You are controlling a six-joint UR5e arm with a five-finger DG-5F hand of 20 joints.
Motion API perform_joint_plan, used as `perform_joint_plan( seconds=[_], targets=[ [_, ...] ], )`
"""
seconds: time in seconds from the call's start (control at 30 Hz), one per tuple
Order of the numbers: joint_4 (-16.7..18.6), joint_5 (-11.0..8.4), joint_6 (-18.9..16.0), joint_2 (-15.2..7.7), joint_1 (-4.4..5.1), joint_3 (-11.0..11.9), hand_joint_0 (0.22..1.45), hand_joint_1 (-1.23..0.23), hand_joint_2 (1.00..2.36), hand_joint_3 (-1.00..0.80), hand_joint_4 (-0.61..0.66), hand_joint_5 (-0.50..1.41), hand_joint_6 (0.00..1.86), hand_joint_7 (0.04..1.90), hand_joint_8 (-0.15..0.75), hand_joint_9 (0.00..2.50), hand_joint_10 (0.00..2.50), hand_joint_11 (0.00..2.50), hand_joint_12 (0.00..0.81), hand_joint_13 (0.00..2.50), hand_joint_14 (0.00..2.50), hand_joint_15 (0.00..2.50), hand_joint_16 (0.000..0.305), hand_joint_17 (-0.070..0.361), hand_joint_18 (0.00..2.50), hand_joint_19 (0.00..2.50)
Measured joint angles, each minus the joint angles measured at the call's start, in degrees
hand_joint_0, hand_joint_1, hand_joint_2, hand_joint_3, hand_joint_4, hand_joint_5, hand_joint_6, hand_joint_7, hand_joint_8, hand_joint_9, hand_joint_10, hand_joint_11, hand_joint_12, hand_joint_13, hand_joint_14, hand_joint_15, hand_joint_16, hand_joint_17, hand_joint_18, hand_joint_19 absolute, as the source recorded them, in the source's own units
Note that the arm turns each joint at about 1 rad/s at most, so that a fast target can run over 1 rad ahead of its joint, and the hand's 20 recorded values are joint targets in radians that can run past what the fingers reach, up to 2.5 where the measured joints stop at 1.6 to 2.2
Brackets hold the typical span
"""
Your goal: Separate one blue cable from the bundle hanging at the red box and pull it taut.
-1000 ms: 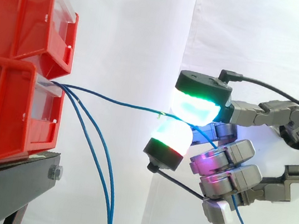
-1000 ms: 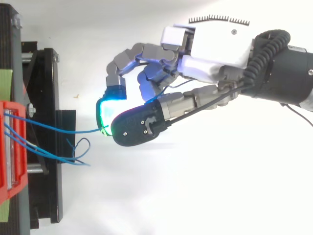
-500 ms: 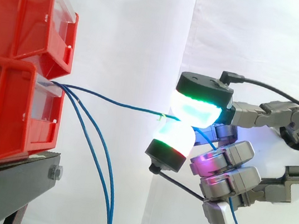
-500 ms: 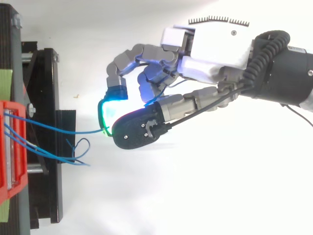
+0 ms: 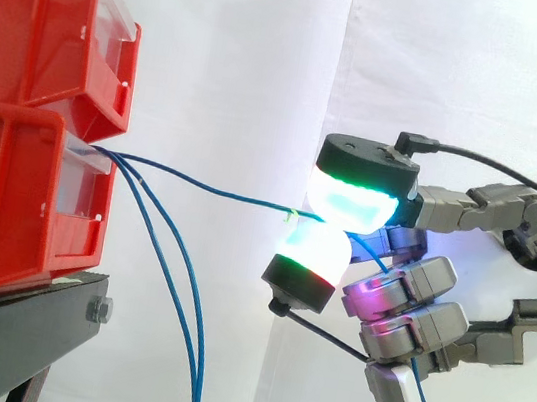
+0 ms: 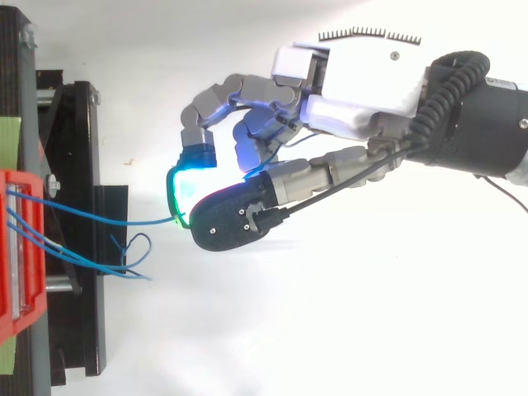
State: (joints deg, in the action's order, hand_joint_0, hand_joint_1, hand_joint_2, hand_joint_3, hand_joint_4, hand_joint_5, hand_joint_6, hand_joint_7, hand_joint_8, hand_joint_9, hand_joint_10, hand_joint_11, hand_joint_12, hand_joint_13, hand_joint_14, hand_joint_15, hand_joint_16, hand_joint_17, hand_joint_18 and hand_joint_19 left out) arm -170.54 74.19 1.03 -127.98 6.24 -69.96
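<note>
- Two red bins are stacked on a black stand (image 5: 17, 325): the upper bin (image 5: 43, 16) sits on the lower bin (image 5: 5, 202).
- Each has a clear front panel; I cannot tell what lies inside.
- Three blue cables come out at the top front of the lower bin.
- One cable (image 5: 210, 188) runs nearly level, with a slight sag, to the hand (image 6: 363, 82).
- The hand pinches that cable between two green-glowing pads (image 5: 349, 201), one above and one below; the remaining fingers are curled beneath.
- Past the pinch, the cable's tail drops below the hand.
- The other cables (image 5: 178, 299) hang down beside the stand, well apart from the hand.
</note>
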Motion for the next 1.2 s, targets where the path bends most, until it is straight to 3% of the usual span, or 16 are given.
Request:
perform_joint_plan(
  seconds=[1.2],
  targets=[
    [0.03,-0.08,0.02,-0.01,0.02,0.00,0.70,-0.79,1.02,-0.26,-0.01,-0.20,0.90,1.22,0.303,0.75,1.38,1.44,0.381,0.90,1.00,1.56,0.048,0.108,0.92,0.98]
  ],
)
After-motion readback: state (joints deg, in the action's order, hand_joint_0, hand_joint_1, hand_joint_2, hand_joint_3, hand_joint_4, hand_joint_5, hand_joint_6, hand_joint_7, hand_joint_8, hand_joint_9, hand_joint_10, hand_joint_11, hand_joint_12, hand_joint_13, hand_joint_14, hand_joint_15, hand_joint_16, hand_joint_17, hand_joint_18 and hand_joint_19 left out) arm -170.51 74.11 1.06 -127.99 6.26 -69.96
